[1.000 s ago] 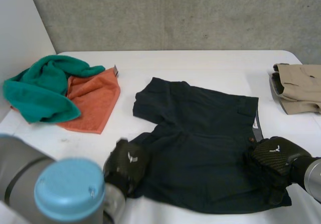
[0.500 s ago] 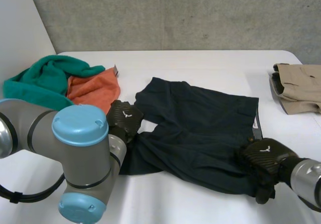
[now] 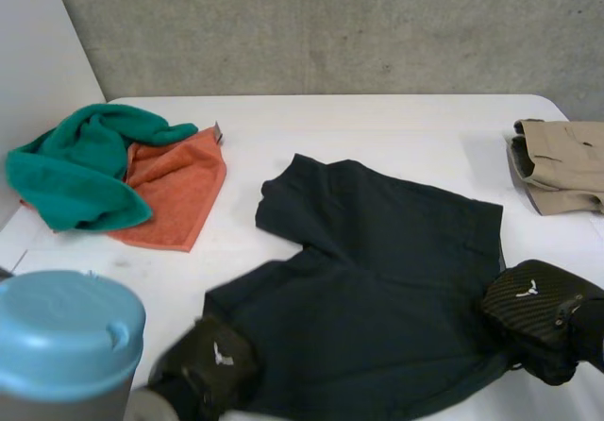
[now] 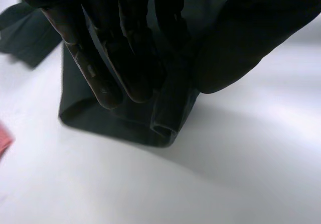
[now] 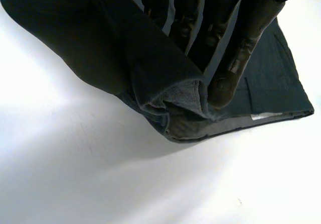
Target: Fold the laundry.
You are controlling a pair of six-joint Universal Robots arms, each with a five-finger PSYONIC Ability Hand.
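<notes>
Dark navy shorts [image 3: 377, 289] lie spread in the middle of the white table [image 3: 396, 124]. At their near left corner, a leg hem, my left hand [image 3: 209, 369] pinches a fold of the cloth [image 4: 125, 123] between its fingers [image 4: 108, 78] and thumb. On the near right corner, by the waistband, sits my right hand [image 3: 533, 312]. Its fingers [image 5: 228, 58] press a bunched edge of the shorts [image 5: 170, 103] against the thumb, and a white label shows just beyond the fingertips.
A green towel [image 3: 75, 166] lies on an orange towel [image 3: 175, 190] at the far left. A folded beige garment [image 3: 562, 166] sits at the right edge. Bare table runs along the back, in front of the grey wall.
My left hand swung out to the far leg and came back to the near edge, pulling the leg hem with it. My right hand has shut on the waistband corner. The shorts' near edge is now lifted off the table.
</notes>
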